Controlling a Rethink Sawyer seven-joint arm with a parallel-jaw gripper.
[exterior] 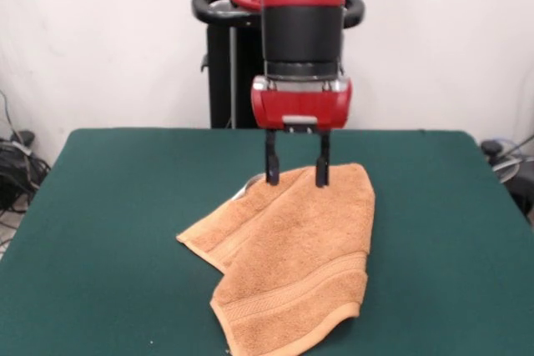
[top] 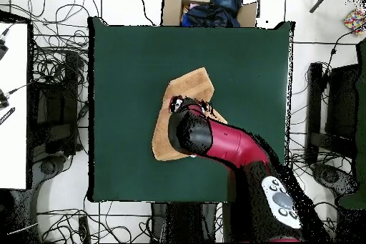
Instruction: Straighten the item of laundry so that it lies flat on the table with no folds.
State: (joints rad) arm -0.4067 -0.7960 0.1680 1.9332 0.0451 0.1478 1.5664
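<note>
- Orange-tan terry cloth: the hand towel (exterior: 288, 268) lies on the table (exterior: 108, 231), crumpled and folded over itself, not flat.
- Nearest edge, front view: a woven stripe band (exterior: 296, 293) crosses the towel's near end, which reaches almost to the bottom edge of the picture, well below the fingers.
- Left of and below the fingers, a folded corner (exterior: 185, 239) of the towel juts out toward the picture's left side; a hemmed edge runs from it back toward the towel's middle.
- Just beside the finger on the picture's left, a small pale patch, apparently the white tag (exterior: 250, 183), shows at the towel's far edge.
- Gripper (exterior: 297, 174): the two black fingers (exterior: 271, 160) stand apart, pointing straight down, with their tips above the towel. The tips do not touch the cloth; no cloth is pinched between them.
- Above the fingers sits the red gripper housing, then the black and red arm (exterior: 304, 14), coming down from the top.
- Overhead view: the arm (top: 229, 148) covers the towel's (top: 189, 87) middle; towel parts show on either side of it, near the centre of the table (top: 121, 62).
- Beyond the fingers, the black pedestal (exterior: 225, 72) stands at the table's far side against a white wall.
</note>
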